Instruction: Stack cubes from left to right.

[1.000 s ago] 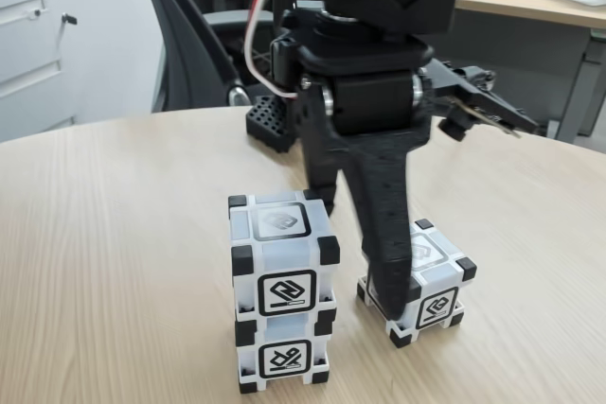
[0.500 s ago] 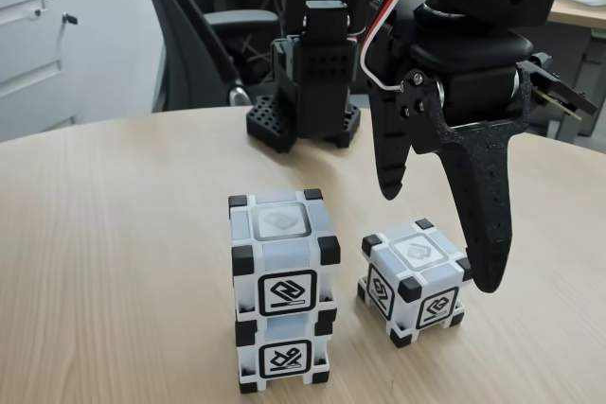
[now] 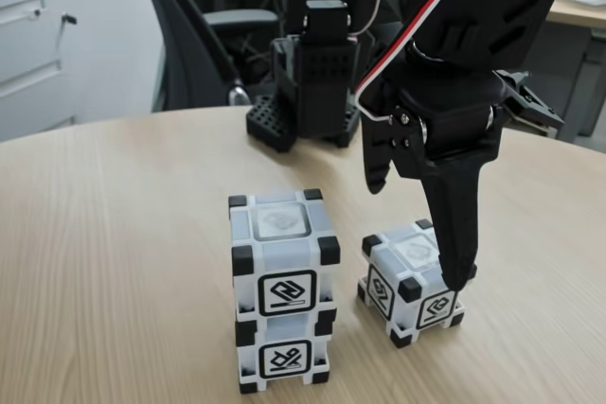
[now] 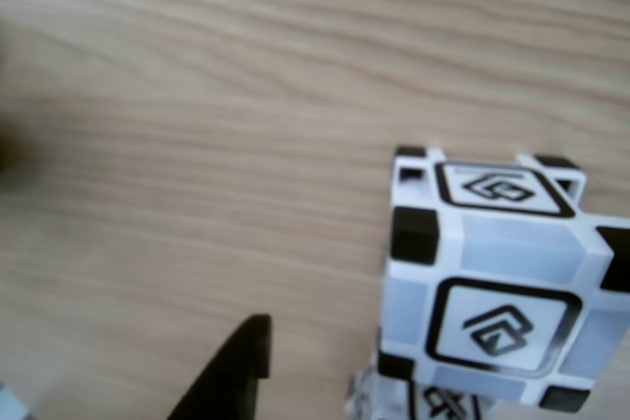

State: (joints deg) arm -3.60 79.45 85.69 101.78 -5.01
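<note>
Fixed view: two cubes stand as a stack (image 3: 283, 292) on the wooden table (image 3: 114, 234), the upper cube (image 3: 283, 253) squarely on the lower cube (image 3: 284, 355). The single cube (image 3: 411, 283) rests on the table just to the right of the stack, apart from it and turned at an angle. My claw (image 3: 414, 234) is spread wide above the single cube: my long finger (image 3: 454, 224) comes down to that cube's right top edge, and my short finger (image 3: 375, 153) hangs higher, above and behind its left side. My arm's black base (image 3: 308, 92) stands behind the stack.

Other view: the stack (image 4: 497, 292) fills the lower right, and one dark fingertip (image 4: 231, 376) shows to its left, apart from it.
</note>
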